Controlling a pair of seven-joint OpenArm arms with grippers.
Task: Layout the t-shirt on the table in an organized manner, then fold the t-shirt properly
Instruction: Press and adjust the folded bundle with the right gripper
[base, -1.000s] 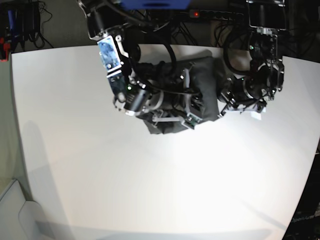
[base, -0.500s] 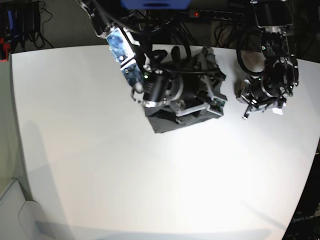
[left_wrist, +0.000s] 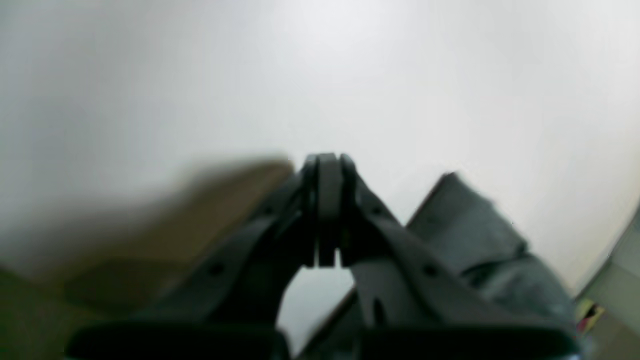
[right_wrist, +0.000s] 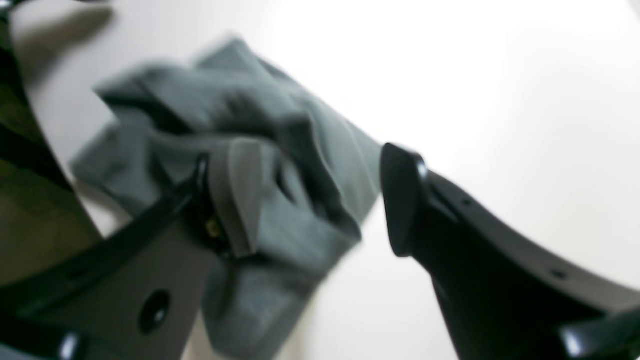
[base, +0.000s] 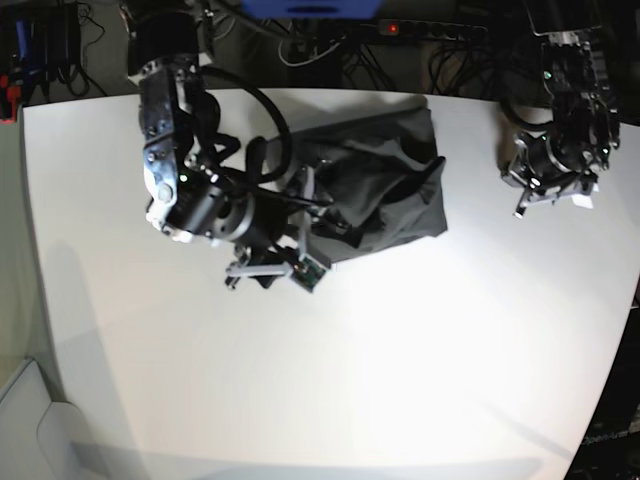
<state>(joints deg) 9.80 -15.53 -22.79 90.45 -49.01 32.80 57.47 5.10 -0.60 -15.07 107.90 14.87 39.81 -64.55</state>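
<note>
no readable text, labels, or numbers anywhere

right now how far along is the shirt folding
Done: nothing visible yet. The shirt lies bunched and wrinkled near the far edge of the table, not spread flat. In hand: nothing. The right gripper hangs open at the shirt's near edge with no cloth between its fingers; the left gripper is shut, off to the side over bare table. Left: spreading it flat, then every fold.
</note>
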